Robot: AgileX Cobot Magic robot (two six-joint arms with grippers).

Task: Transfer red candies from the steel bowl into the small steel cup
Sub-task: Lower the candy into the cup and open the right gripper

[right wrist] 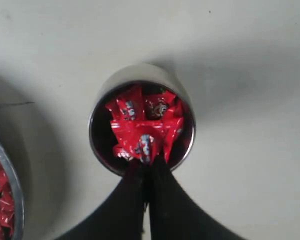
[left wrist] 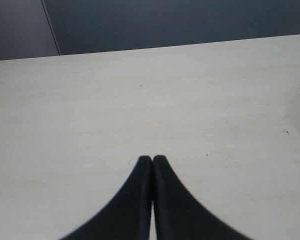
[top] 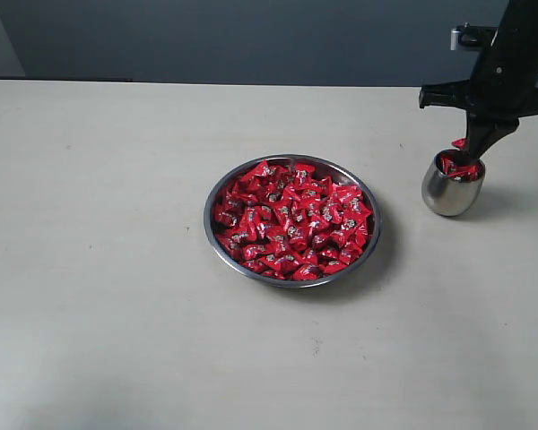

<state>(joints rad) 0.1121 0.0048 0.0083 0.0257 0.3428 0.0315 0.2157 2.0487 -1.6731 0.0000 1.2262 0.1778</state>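
Right fingers [right wrist: 166, 200]: pressed together tip to tip, with only a red wrapper between them.
Left fingers [left wrist: 135, 197]: also closed tip to tip, with nothing between them, above bare table [left wrist: 90, 110].
Cut off: the right arm leaves the exterior view at the top right corner. Only a sliver of the steel bowl [top: 209, 215] shows in each wrist view.
Right gripper [top: 472, 149]: at the cup's mouth, tips just above the rim.
Red candies [top: 291, 219]: a heap fills the bowl. Several more lie in the cup, and one more is held by the right fingertips just over its mouth.
Cup: stands on the table to the right of the bowl, apart from it.
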